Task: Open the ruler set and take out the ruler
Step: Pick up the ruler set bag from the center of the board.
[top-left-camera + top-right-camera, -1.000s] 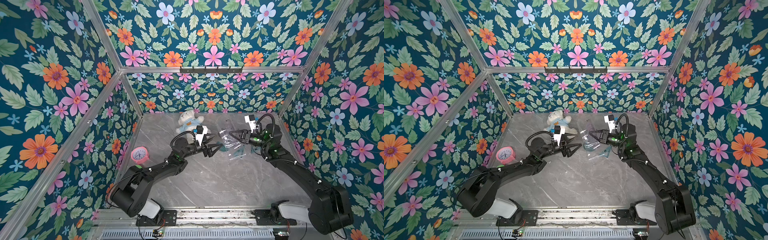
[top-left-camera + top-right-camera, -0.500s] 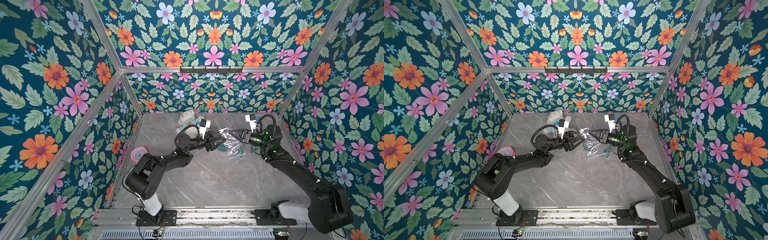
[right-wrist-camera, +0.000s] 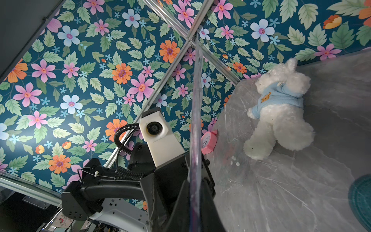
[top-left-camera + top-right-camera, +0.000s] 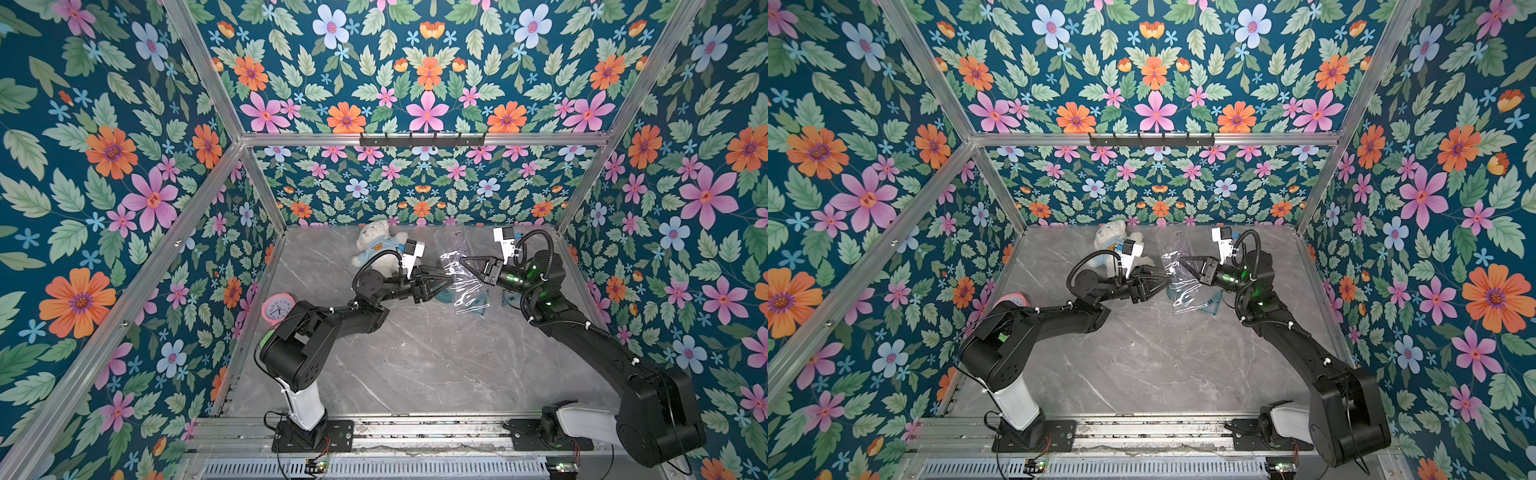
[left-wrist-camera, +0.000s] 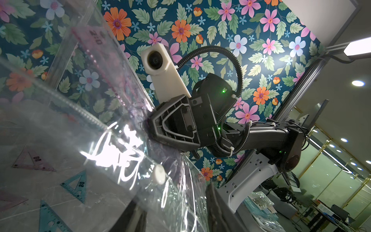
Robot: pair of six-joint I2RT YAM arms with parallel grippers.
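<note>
Where the right tool (image 4: 462, 259) pinches it, the clear ruler set (image 4: 467, 291) crinkles.

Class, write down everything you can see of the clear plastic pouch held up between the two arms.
The pouch is a clear, glossy, crinkled plastic sleeve with glare, a ribbed seal strip and a white snap button. A pinkish ruler seems to sit inside. It is held up on edge above the table. The right gripper is shut on one edge; the left gripper has its jaws apart around the opposite edge.
</note>
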